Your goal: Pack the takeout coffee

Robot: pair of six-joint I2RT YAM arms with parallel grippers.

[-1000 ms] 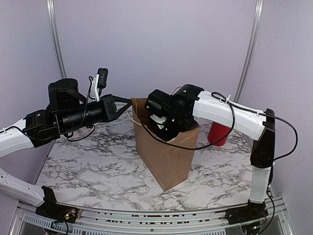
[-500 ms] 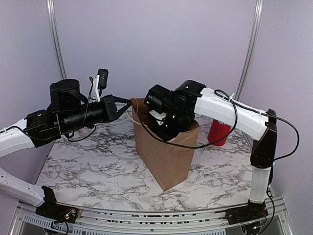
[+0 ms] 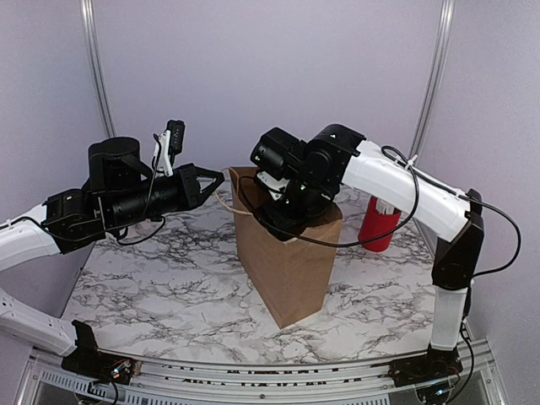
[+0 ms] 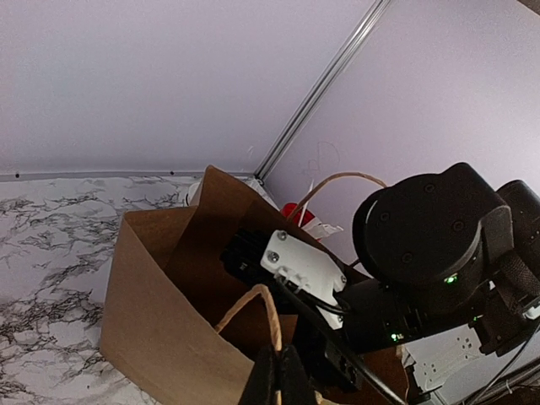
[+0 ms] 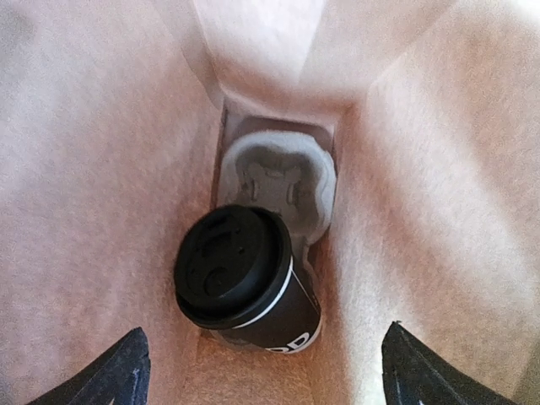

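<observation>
My left fingers [image 4: 268,381] pinch shut on the handle [image 4: 273,321] of the paper bag [image 4: 152,295]; my right fingers [image 5: 105,375] hang wide open, empty, at the bag's mouth. At the bag's bottom the takeout coffee [image 5: 253,291] stands in a pulp carrier [image 5: 274,173]: light and crushable, I'd judge, best held gently round the wall below the lid [image 5: 232,266].

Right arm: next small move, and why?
Probably lift the right claw straight up out of the bag. It is open, the lidded cup sits in the tray clear of both fingers, and the left claw holds the handle.
</observation>
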